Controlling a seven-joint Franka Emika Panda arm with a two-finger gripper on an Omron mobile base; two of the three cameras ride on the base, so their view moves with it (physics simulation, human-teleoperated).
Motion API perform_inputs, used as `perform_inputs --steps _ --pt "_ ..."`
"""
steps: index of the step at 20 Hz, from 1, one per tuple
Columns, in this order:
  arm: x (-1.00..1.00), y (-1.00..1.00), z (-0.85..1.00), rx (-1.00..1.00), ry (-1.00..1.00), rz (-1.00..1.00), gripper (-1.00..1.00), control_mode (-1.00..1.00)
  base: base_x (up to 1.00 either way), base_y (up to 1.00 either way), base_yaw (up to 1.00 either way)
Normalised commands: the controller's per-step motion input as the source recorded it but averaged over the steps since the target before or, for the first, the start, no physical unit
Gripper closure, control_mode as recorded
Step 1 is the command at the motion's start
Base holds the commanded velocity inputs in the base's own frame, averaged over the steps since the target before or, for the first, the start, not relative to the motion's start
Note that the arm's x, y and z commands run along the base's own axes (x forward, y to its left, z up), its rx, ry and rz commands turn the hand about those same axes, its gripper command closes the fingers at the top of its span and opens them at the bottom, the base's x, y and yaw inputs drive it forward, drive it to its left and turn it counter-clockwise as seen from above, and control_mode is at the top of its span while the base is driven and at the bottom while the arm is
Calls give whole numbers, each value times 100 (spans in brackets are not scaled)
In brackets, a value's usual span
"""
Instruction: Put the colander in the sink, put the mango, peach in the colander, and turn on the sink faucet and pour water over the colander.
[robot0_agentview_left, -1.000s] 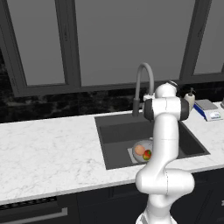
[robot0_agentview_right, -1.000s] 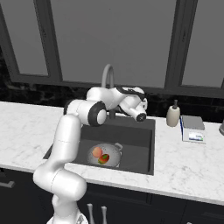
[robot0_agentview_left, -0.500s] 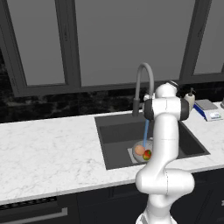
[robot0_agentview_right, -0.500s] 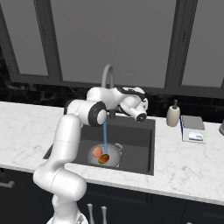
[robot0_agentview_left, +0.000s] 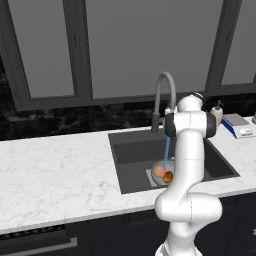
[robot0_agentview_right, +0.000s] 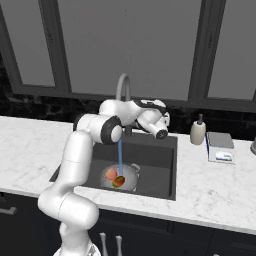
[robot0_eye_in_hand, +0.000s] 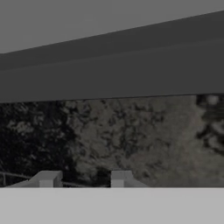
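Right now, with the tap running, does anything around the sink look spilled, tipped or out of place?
Nothing stands out. The colander sits upright in the sink, holding the peach and mango, and the water falls straight into it.

**Around the basin: bottle, scale and dark glass**

A white marble tabletop (robot0_agentview_left: 55, 170) is stretching out to both sides, edged by dark cabinet fronts (robot0_agentview_right: 165, 240) below. A small cream pump bottle (robot0_agentview_right: 198, 132) is standing upright near the back wall, and just beside it a flat white and blue scale (robot0_agentview_right: 219, 148) is lying on the stone. Behind them a black marbled backsplash (robot0_agentview_left: 65, 122) is running along the wall, and tall windows with dark frames (robot0_agentview_left: 75, 50) are rising above it, their grey panes showing nothing.
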Motion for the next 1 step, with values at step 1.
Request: perform_inputs --steps 1 --pt "-5 -46 -23 0 0 0 100 -100 0 0 0"
